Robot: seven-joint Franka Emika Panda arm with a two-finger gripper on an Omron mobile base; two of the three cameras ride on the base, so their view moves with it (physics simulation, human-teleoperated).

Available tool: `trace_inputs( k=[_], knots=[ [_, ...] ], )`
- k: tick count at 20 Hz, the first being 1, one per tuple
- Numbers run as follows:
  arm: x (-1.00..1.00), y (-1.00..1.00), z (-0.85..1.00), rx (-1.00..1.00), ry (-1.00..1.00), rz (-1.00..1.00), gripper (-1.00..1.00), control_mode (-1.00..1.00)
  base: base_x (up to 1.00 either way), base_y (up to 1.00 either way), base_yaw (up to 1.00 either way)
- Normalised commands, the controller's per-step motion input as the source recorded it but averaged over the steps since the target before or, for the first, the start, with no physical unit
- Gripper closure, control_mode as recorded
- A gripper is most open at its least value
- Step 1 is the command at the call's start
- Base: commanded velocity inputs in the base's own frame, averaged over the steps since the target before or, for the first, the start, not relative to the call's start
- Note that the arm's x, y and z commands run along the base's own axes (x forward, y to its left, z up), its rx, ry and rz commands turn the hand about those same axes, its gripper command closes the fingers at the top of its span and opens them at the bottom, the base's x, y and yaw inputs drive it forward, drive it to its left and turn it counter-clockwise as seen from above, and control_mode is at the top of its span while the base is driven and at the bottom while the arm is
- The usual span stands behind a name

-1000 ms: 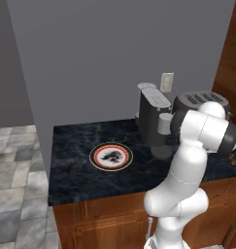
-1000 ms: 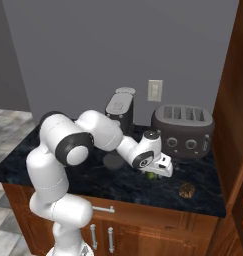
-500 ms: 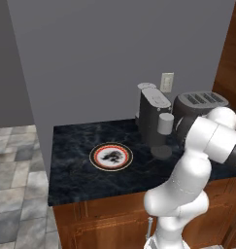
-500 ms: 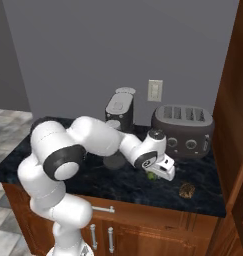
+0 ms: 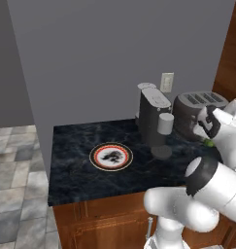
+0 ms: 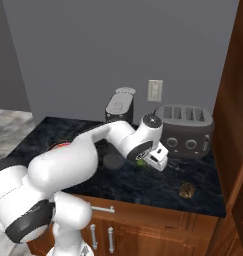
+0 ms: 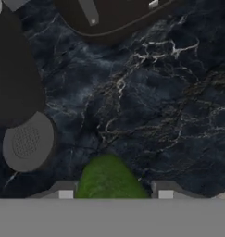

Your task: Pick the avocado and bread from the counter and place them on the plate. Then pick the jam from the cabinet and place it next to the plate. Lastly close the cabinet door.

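Observation:
My gripper [image 7: 115, 193] is shut on the dark-green avocado [image 7: 108, 178], which sits between the two fingertips [image 7: 65, 190] a little above the black marble counter [image 7: 169, 115]. From the right base view the gripper [image 6: 152, 161] holds the avocado [image 6: 141, 162] in front of the toaster. The left base view shows a green sliver of the avocado [image 5: 208, 143] under the hand. The bread [image 6: 187, 189], a small brown lump, lies on the counter near its front right. The plate [image 5: 96, 150] rests on the counter left of the coffee machine. The cabinet [image 6: 234, 100] stands at the right. The jam is out of view.
A dark toaster [image 6: 185, 131] stands at the back right of the counter, close behind the gripper. A coffee machine [image 5: 153, 116] with its round drip tray [image 7: 27, 142] stands between toaster and plate. The grey wall carries an outlet [image 6: 154, 90]. My own arm arches over the counter's middle.
The jaws have closed on the avocado, which was lying between open fingers a second ago. The hand has risen slightly and the elbow has swung forward. The plate and bread have stayed put.

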Motion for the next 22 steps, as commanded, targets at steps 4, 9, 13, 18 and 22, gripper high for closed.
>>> trace_inputs(
  k=[4,9,13,18,22],
  knots=[
    [-0.36,1.00,1.00,0.00,-0.26,-0.12,1.00,-1.00,0.00,0.00,0.00],
    [-0.53,0.98,0.98,-0.01,-0.13,-0.15,1.00,-1.00,0.00,0.00,0.00],
    [-0.64,0.87,0.87,-0.06,-0.02,-0.14,1.00,-1.00,0.00,0.00,0.00],
    [-0.47,0.86,0.72,-0.08,0.00,-0.10,1.00,-1.00,0.00,0.00,0.00],
    [-0.23,0.96,0.54,-0.12,0.06,-0.03,1.00,-1.00,0.00,0.00,0.00]
  ],
)
